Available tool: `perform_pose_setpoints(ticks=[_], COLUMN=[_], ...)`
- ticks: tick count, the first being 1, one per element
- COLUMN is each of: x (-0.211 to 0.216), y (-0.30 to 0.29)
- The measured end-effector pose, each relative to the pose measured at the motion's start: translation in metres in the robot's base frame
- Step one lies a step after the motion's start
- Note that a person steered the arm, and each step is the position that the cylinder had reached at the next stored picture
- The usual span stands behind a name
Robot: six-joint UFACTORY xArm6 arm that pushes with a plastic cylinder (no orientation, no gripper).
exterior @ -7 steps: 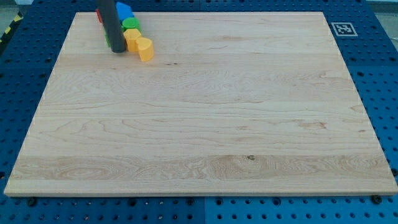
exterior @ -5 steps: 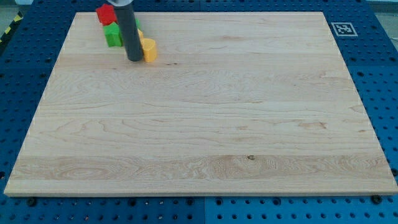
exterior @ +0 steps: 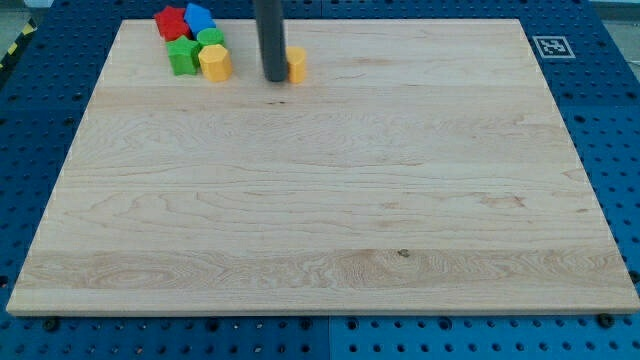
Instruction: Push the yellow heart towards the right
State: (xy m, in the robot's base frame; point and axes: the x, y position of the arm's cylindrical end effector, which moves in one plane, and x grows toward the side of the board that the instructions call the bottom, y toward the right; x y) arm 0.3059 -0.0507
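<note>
The yellow heart (exterior: 296, 64) lies near the view's top, left of centre, partly hidden behind my rod. My tip (exterior: 273, 78) rests on the board touching the heart's left side. A cluster of blocks sits further left at the top: a red block (exterior: 169, 21), a blue block (exterior: 199, 17), a green block (exterior: 183, 56), a second green block (exterior: 211, 38) and a yellow block (exterior: 215, 62).
The wooden board (exterior: 320, 200) lies on a blue pegboard table. A black-and-white marker tag (exterior: 549, 46) sits at the board's top right corner.
My rod has moved to the right, pushing the yellow heart right, away from the cluster. The cluster blocks it hid now show.
</note>
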Motion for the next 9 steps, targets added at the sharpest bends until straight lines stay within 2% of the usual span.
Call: perform_pose_setpoints(ticks=[2,5,6,9], x=[-0.029,-0.069,-0.069,0.025], y=[0.046,0.045,0.074,0.138])
